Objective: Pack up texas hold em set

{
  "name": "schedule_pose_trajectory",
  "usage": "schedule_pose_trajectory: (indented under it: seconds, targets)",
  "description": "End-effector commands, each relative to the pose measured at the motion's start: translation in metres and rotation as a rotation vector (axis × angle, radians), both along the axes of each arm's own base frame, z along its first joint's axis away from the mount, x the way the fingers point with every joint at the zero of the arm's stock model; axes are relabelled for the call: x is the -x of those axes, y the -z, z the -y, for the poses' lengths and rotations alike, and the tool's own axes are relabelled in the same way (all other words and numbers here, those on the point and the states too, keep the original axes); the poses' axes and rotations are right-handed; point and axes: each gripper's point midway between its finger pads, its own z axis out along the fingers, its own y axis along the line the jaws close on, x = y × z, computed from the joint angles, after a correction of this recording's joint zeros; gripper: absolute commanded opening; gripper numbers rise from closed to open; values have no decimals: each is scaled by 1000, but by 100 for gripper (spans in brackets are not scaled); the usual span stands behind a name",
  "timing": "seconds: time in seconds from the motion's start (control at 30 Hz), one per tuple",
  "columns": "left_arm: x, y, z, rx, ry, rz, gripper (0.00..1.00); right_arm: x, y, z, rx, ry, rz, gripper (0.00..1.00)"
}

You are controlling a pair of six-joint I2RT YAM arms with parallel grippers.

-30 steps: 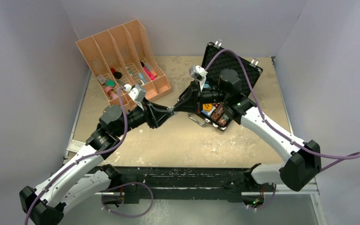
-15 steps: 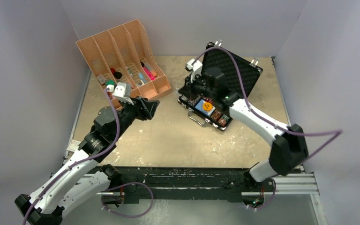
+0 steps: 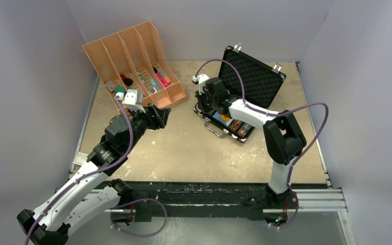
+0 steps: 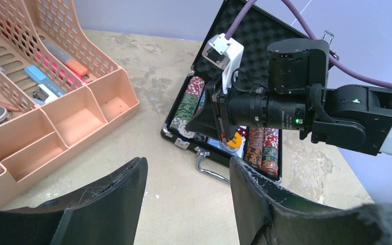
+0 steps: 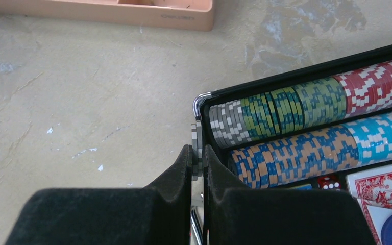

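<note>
Right gripper (image 5: pixel 197 150) shifted to left end of briefcase (image 3: pixel 255 76), clamped on 1 grey chip (image 5: pixel 197 133) at its corner, left gripper (image 4: pixel 186 176) fingers wide apart, near orange organiser (image 4: pixel 71 117)

1. Grey chip (image 5: pixel 197 137): lower part was hidden between right tool (image 5: pixel 197 155) fingers.
2. Card deck (image 5: pixel 377 186): was cut off by right edge.
3. Briefcase (image 4: pixel 265 28): tray middle was hidden behind right arm (image 4: pixel 337 109).
4. Organiser (image 3: pixel 148 35): contents were partly hidden behind dividers.

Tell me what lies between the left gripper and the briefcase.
Only bare tabletop. The left wrist view shows it, running from the open left gripper to the briefcase.
</note>
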Motion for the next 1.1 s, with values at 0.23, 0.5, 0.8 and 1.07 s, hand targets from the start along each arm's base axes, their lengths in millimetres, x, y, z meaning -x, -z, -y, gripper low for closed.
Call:
schedule_pose_trajectory:
  seconds: [0.23,0.5,0.8,1.07]
  targets:
    - [-4,-9,-1,20,-18,30,59,-22,-19,-5,-30,67,56,0]
    - [-4,-8,-1,20,-19,25,59,-25,-10,-8,-22,73,30,0]
    - [-5,-6,0,20,-18,20,59,-35,-9,7,19,187,33,0]
    - [-6,-5,1,20,-18,16,60,-39,-10,13,32,239,29,0]
